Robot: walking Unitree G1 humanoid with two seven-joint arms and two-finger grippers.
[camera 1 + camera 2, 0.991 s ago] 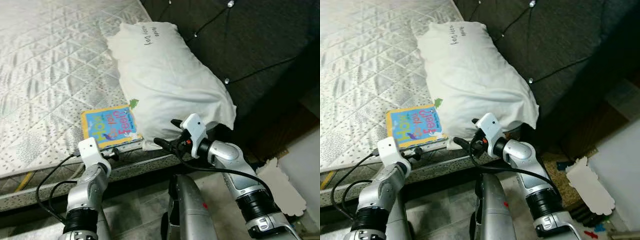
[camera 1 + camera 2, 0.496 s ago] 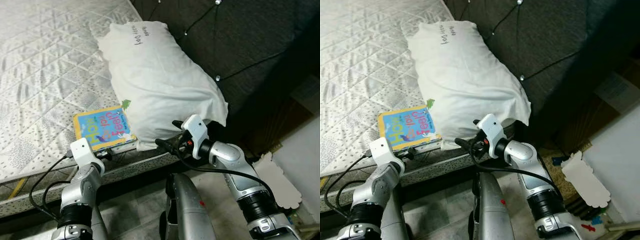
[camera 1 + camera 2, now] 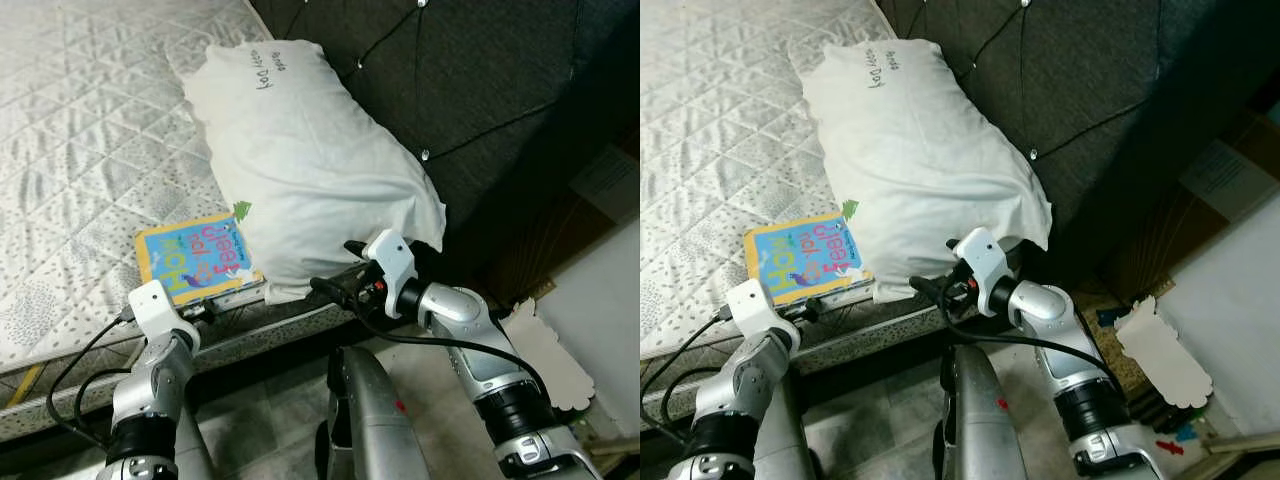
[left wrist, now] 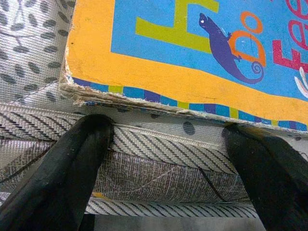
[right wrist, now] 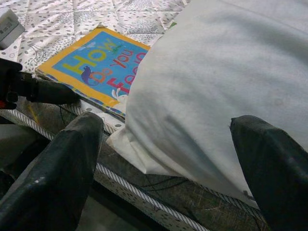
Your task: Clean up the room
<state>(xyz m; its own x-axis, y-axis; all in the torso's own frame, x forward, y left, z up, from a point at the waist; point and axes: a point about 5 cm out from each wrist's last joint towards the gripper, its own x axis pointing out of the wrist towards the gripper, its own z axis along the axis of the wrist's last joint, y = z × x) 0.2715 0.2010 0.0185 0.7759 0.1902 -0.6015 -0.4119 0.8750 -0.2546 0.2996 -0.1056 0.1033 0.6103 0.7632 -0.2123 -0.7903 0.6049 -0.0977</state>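
A blue and yellow picture book point(image 3: 195, 262) lies flat on the mattress point(image 3: 80, 120) near its front edge, its far corner tucked under a big white pillow point(image 3: 300, 170). My left gripper point(image 3: 207, 310) is open. It sits level with the mattress edge just below the book's near edge point(image 4: 159, 91), one finger point(image 4: 72, 173) to each side. My right gripper point(image 3: 332, 266) is open too, and its fingers point(image 5: 72, 159) reach toward the pillow's point(image 5: 216, 72) lower corner, beside the book point(image 5: 96, 67).
A dark tufted headboard point(image 3: 480, 80) rises behind the pillow. White scalloped paper point(image 3: 545, 350) lies on the floor to the right, by a white panel point(image 3: 610, 290). My own silver body point(image 3: 365, 410) stands between the arms, close to the bed frame.
The whole view has shifted, so the bed, book and pillow sit further left. Both arms keep nearly the same pose against the mattress edge.
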